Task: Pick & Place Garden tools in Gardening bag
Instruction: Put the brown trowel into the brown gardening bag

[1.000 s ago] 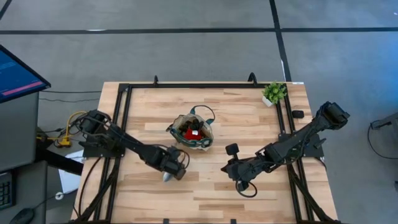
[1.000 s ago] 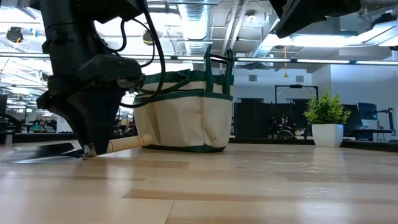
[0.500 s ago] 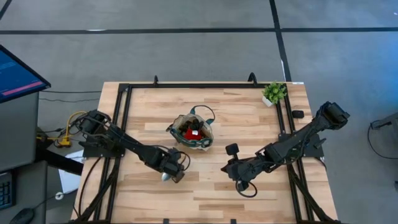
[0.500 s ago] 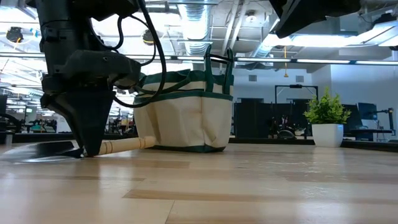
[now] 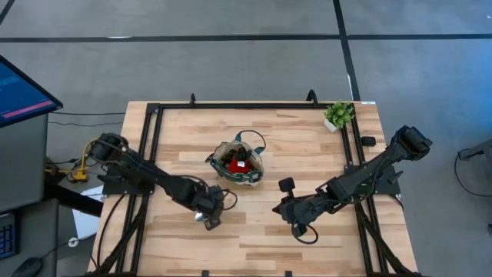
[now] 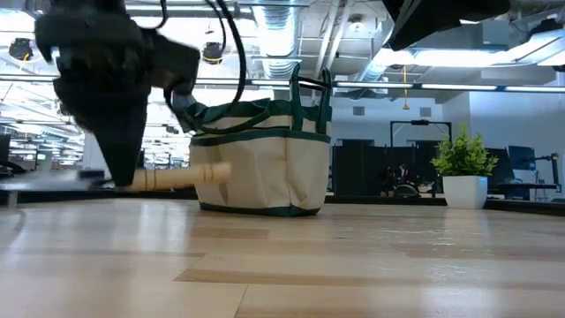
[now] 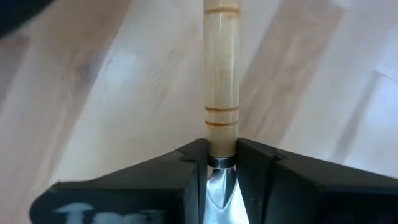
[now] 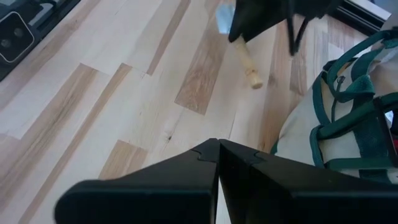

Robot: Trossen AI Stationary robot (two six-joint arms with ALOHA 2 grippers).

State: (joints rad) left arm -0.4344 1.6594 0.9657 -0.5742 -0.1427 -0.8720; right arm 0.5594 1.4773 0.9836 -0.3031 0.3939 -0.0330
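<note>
The left gripper (image 5: 206, 216) is clamped on the silver trowel (image 7: 222, 118), gripped at the metal collar where the wooden handle meets the blade; in the left wrist view the pale handle is seen running straight out ahead from between the two dark fingers. In the low view the handle (image 6: 181, 176) is held roughly level and clear of the table (image 5: 307, 154), pointing toward the gardening bag (image 6: 263, 163).

Seen from above, the gardening bag (image 5: 238, 161) sits near the middle of the table, at about one o'clock from the left gripper and only a short way off. The trowel's long axis is already turned roughly along that same line, handle end leading toward the bag and blade trailing behind the fingers. The bag's mouth is open upward, and a red-and-black piece (image 5: 237, 163) is visible inside it.

The right gripper (image 5: 296, 217) is fully closed on nothing and waits high over the table at about four o'clock from the bag, slightly farther from it than the left gripper. A small potted plant (image 5: 338, 115) stands well apart at the far right corner.

The coming move is judged to turn on height: the trowel must be raised above the bag's rim and loop handles before it is carried over the opening.
</note>
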